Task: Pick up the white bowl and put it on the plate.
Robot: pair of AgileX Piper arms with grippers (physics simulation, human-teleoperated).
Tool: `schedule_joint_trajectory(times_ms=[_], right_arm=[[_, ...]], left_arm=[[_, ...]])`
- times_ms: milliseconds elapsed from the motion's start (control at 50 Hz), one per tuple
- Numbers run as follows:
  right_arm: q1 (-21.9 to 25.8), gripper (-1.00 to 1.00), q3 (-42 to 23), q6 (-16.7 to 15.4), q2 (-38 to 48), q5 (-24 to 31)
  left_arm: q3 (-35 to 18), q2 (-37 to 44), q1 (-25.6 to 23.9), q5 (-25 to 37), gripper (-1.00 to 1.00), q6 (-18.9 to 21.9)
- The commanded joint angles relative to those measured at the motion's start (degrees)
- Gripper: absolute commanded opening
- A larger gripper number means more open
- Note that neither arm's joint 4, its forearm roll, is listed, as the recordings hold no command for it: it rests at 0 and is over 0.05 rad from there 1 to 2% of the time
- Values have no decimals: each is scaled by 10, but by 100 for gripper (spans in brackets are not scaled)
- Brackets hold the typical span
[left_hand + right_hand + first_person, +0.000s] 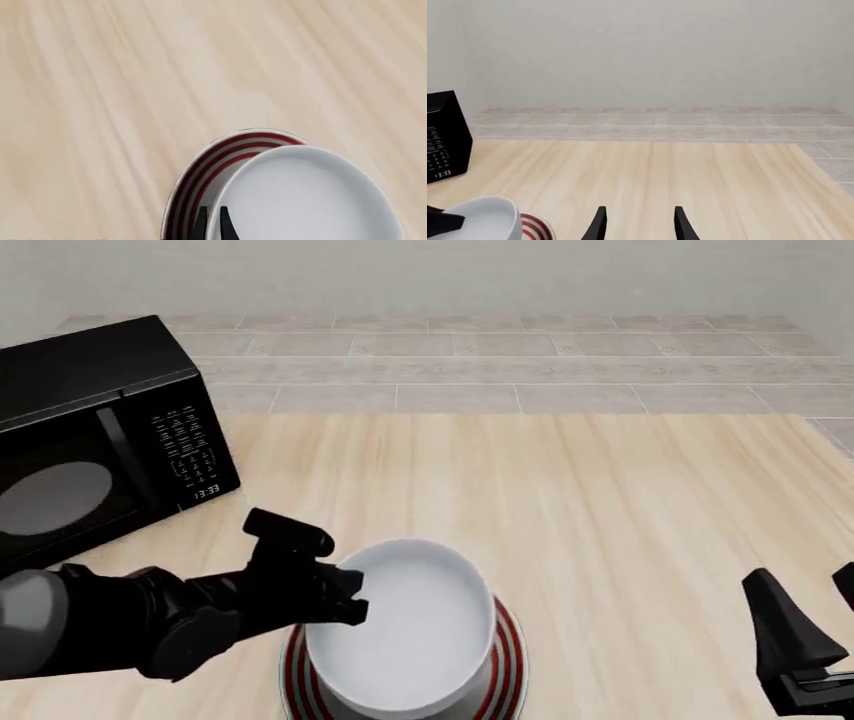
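The plain glossy white round bowl [400,628] sits over the flat round white plate with red concentric rings [506,672] at the near edge of the pale wood-grain bench [601,510], a little left of centre. In the front view the bowl covers most of the plate, and only the ringed rim shows on the bowl's left and right towards the near end. Whether the bowl rests fully on the plate or is held just above it cannot be told.

The left claw [350,598] reaches in from the near left and is at the bowl's left rim. The left wrist view shows its two dark fingertips [199,227] pressed close with the bowl's thin wall between them, one inside the rim and one outside, so it is pinching the bowl. In that view the plate's red rings [220,155] curve out past the bowl's left edge.

The right claw [638,225] hangs at the near right, well apart from bowl and plate. Its fingers are spread with bare bench showing between them, and it holds nothing.

A black boxy microwave oven with a lit clock display [94,440] stands at the far left of the bench, apart from the dishes.
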Motion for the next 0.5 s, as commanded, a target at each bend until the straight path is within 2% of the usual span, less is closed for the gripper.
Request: schedule_joint_trajectory(times_ms=[20, 500], right_arm=[[1, 100, 0, 1, 0, -1], [-1, 100, 0, 2, 0, -1]], left_arm=[[3, 12, 4, -13, -100, 9], [5, 39, 0, -35, -100, 11]])
